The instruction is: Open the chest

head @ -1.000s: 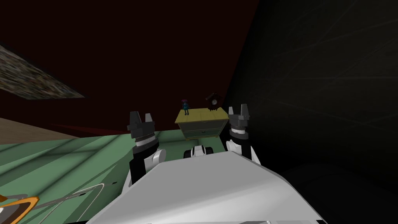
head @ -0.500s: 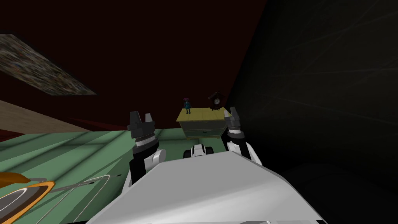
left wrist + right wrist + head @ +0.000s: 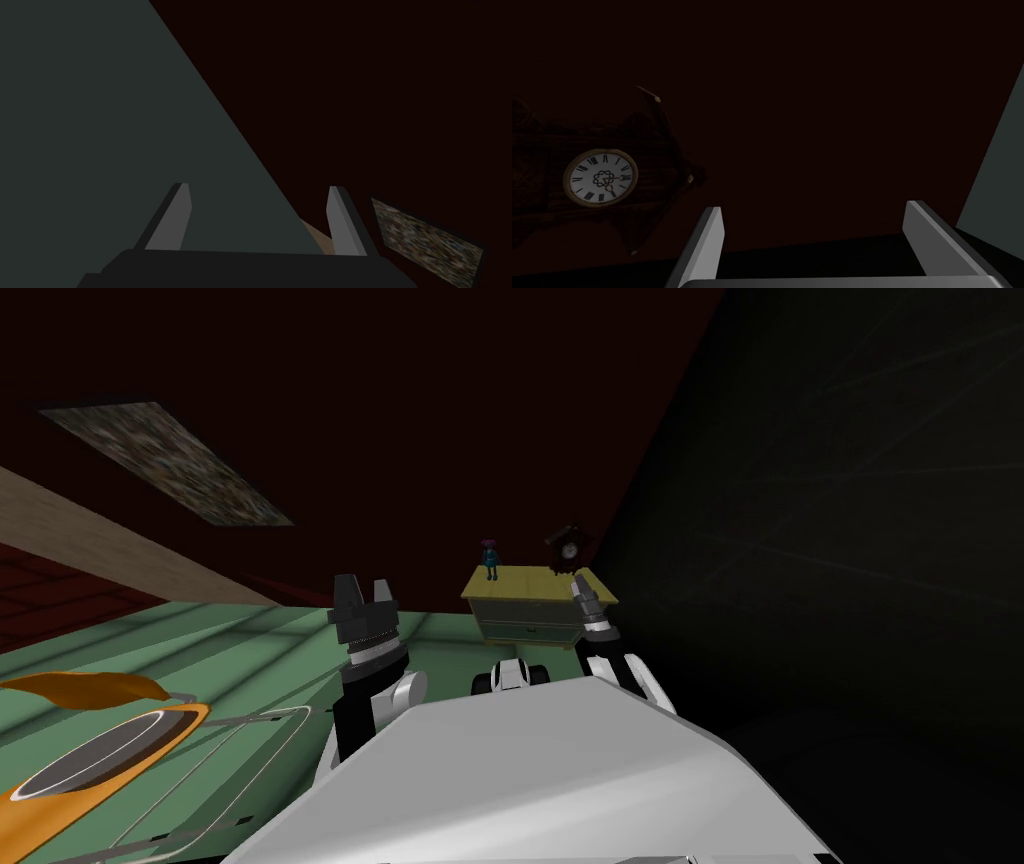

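- Chest (image 3: 530,608): centre frame, against dark red wall (image 3: 400,438); open green floor (image 3: 250,648) before it.
- Left gripper (image 3: 364,584): centre-left, fingers wide, empty.
- Right gripper (image 3: 580,585): fingers wide, empty, overlapping the chest's right edge in frame, below clock (image 3: 568,550).

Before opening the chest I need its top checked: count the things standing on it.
2. A small figure in blue stands toward the left of the chest's yellow top; a dark clock stands toward its right. Smaller things behind them may be hidden.
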### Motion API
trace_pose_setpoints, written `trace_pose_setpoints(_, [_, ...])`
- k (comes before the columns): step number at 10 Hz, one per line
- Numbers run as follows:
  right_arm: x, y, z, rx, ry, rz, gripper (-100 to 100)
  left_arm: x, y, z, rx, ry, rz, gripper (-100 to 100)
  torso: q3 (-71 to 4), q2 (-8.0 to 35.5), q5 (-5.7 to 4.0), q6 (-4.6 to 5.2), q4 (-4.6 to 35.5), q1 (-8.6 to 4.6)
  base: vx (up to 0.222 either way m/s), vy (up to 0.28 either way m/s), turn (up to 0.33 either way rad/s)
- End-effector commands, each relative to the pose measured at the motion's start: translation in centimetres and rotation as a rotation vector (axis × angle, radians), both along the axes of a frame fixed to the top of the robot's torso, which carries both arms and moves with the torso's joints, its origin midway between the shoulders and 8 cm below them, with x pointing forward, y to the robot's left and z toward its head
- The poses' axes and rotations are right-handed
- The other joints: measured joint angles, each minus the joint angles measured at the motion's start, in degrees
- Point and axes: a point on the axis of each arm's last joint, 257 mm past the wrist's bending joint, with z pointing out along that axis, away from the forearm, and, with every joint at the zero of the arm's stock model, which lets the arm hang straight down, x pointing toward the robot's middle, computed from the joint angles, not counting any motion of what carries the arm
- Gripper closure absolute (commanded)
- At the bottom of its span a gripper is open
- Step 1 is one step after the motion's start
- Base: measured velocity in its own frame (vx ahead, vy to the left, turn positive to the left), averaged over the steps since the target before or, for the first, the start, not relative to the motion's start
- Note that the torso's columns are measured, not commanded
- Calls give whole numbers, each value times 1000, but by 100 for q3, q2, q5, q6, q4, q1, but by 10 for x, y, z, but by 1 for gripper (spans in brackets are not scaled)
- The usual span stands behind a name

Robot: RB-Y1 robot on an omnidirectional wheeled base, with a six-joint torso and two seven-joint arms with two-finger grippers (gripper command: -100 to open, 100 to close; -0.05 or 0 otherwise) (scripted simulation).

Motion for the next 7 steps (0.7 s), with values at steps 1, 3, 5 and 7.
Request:
trace_pose_setpoints(1, [13,-7,-32,-67,98,-45,-100,0,0,0,0,0,0,0,2,3,1,-2,1,7,8,-10,216])
trace_pose_setpoints(3, [20,-17,-61,-122,180,-84,-100,0,0,0,0,0,0,0,0,0,0,-3,0,3,6,-21,176])
trace_pose_setpoints(5, [26,-27,-92,-184,262,-124,-100,0,0,0,0,0,0,0,-1,-3,-1,-2,-1,-1,11,-27,187])
trace_pose_setpoints(7, [29,-40,-124,-250,348,-168,-100,0,0,0,0,0,0,0,-1,-3,0,-1,-1,2,12,-30,194])
